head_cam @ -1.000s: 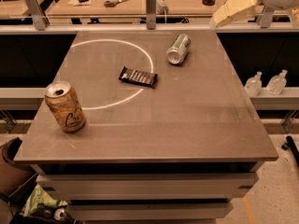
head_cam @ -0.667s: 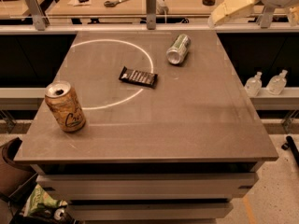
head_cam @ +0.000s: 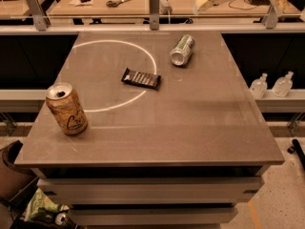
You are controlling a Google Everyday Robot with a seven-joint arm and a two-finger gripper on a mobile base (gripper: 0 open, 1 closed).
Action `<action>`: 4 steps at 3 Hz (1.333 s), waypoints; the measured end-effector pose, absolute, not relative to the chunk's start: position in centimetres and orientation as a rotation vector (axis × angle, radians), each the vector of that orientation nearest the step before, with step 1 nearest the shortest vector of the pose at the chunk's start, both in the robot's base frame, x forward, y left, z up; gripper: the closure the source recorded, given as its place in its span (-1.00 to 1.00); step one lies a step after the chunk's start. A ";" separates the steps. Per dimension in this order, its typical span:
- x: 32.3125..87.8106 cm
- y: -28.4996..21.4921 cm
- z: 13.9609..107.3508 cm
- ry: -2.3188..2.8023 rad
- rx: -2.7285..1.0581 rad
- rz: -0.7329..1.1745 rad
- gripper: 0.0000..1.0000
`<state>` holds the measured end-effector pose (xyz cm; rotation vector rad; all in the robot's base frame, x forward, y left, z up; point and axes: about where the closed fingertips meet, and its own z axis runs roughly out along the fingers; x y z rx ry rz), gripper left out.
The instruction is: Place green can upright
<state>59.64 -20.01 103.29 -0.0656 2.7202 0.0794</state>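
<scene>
Smooth grey tabletop (head_cam: 190, 128), cylindrical green can (head_cam: 182, 49) sideways; cream claw (head_cam: 204, 2) top right, grip unclear

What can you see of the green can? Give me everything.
The green can is a small metal drink can with a green-and-white patterned body and silver ends. It lies on its side on the far right part of the table. One silver end faces the camera, and the long axis runs away and slightly right. It sits just outside the white circle and touches only the tabletop. The gripper is high above the table's right side, clear of the can.
</scene>
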 end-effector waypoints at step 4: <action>69.6 -14.4 97.5 2.654 0.315 0.122 -1.00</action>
